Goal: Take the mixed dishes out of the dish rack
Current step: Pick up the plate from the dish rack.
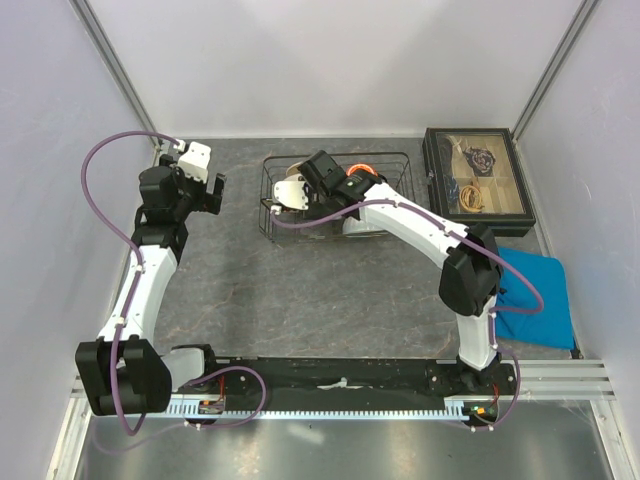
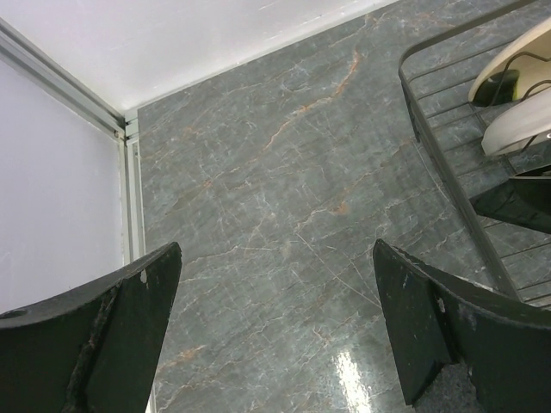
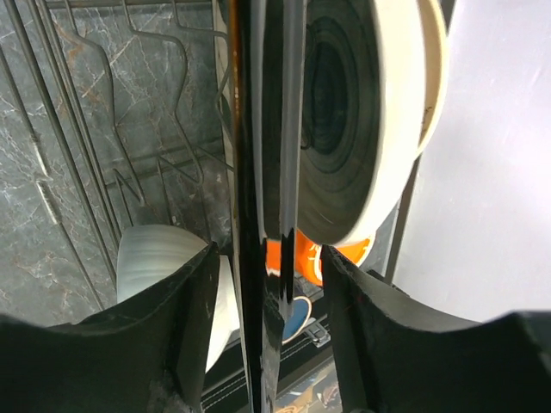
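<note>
Squarely between the fingers of the right pincer [image 3: 269, 258] stands the thin dark edge of a plate [image 3: 291, 155], upright in the dish rack [image 3: 129, 129]. The fingers are spread to either side of it. A sliver of gap shows on the right-hand side, so the plate is not clamped. Which plate it is cannot be told from this edge-on look.

Just past the fingertips sits the orange cup [image 3: 303, 258], and the white bowl [image 3: 164, 267] lies beside the left finger. Farther out, right of the plate, the cream bowl [image 3: 387, 129] stands on its side, its shadowed inside turned toward the plate.

The left pincer [image 2: 275, 335] is spread wide, gripping nothing, above the bare desk [image 2: 258, 198]. The rack's end lies off to its right, apart from it.
</note>
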### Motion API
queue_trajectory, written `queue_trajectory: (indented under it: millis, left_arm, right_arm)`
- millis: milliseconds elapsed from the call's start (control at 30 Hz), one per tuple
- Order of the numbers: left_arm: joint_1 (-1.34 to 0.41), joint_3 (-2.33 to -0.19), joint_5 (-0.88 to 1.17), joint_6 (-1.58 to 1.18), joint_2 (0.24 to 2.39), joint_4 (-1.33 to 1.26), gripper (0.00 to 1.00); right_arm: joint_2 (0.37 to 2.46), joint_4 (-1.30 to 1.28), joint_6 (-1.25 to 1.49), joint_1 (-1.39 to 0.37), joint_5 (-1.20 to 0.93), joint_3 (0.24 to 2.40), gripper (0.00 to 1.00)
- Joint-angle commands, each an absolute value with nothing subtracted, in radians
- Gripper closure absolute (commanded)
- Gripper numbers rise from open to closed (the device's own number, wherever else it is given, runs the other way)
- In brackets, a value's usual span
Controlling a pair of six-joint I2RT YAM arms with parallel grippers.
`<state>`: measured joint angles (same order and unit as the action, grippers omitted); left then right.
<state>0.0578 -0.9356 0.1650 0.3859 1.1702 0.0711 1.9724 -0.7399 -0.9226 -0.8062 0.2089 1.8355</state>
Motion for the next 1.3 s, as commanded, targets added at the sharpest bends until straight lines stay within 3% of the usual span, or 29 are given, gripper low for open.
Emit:
queue_trajectory:
  millis: [0, 100, 533, 667, 900, 1267]
  left_arm:
    - [0.061, -0.951, 0.172, 0.422, 1.167, 0.008, 0.01]
    - [0.063, -0.945, 0.183, 0.422, 1.173, 0.005, 0.01]
    - [0.063, -0.939, 0.181, 0.410, 1.181, -0.020, 0.01]
    - [0.063, -0.940, 0.176, 0.416, 1.175, -0.012, 0.01]
    - [0.063, -0.937, 0.178, 0.416, 1.167, -0.009, 0.01]
    - [0.063, -0.950, 0.179, 0.411, 1.166, -0.006, 0.01]
  right_arm:
    - [1.996, -0.747, -0.928, -0.798, 0.184, 1.871, 0.43]
    - [2.009, -0.747, -0.919, -0.795, 0.189, 1.873, 0.45]
    - [2.022, -0.732, -0.913, -0.785, 0.181, 1.876, 0.69]
    - [2.011, -0.730, -0.919, -0.785, 0.190, 1.876, 0.85]
    - [2.020, -0.730, -0.920, -0.785, 0.218, 1.875, 1.00]
    - [1.990, -0.753, -0.928, -0.785, 0.235, 1.930, 1.00]
